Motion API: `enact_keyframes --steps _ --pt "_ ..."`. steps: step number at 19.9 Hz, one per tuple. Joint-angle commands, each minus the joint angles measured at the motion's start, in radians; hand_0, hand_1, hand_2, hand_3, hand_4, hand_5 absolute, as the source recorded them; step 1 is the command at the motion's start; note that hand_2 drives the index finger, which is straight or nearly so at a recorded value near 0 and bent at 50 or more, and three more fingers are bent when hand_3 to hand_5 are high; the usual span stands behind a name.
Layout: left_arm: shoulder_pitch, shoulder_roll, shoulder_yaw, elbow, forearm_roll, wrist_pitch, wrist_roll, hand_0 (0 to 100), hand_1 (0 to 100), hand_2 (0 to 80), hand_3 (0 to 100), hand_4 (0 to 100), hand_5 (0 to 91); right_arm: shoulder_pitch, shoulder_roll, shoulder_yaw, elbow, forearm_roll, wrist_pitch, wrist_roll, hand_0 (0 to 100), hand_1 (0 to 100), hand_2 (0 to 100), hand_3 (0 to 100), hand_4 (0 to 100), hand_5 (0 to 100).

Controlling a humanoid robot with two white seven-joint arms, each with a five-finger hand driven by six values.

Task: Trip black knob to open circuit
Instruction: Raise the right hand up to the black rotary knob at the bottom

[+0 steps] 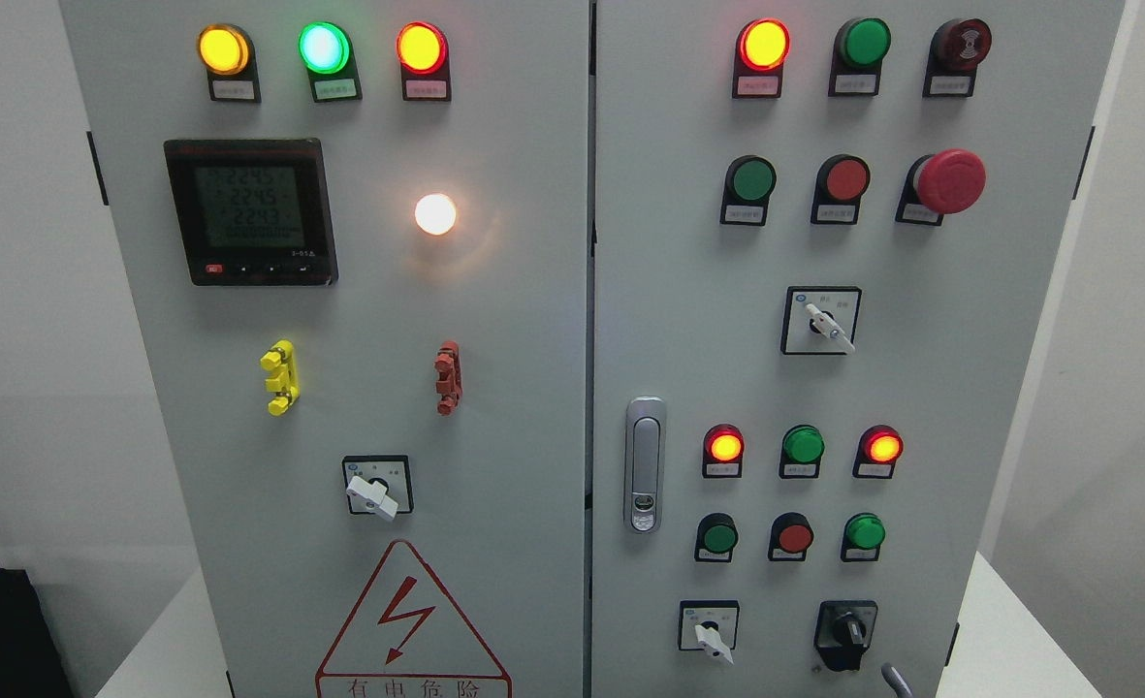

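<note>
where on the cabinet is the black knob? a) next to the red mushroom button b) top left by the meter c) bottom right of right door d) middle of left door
c: the black knob sits at the lower right of the right door, to the right of a white-handled selector switch.

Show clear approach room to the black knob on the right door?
Black knob sits bottom right. Bare panel lies right of it up to the door edge, and between it and the white selector. Crowded above: the green/red/green button row. A grey tip shows just below-right.
</note>
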Motion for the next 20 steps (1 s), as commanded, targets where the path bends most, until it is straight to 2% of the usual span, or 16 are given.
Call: enact_keyframes --steps 1,12,20 --pt "-0.002 0.000 0.002 0.000 0.001 -0.003 0.000 12 39 0.0 0 0 0.0 -0.015 -0.002 0.004 -0.026 -0.002 -0.003 -0.005 0 0 4 100 100 100" --pt "-0.002 0.000 0.002 0.000 0.002 -0.002 0.000 12 39 0.0 0 0 0.0 -0.029 -0.005 0.007 -0.012 -0.002 -0.002 -0.004 0 0 4 100 100 100" --pt "-0.002 0.000 0.002 0.000 0.002 -0.003 0.000 12 39 0.0 0 0 0.0 -0.023 -0.003 0.040 -0.006 0.002 -0.003 -0.004 0 0 4 100 100 100"
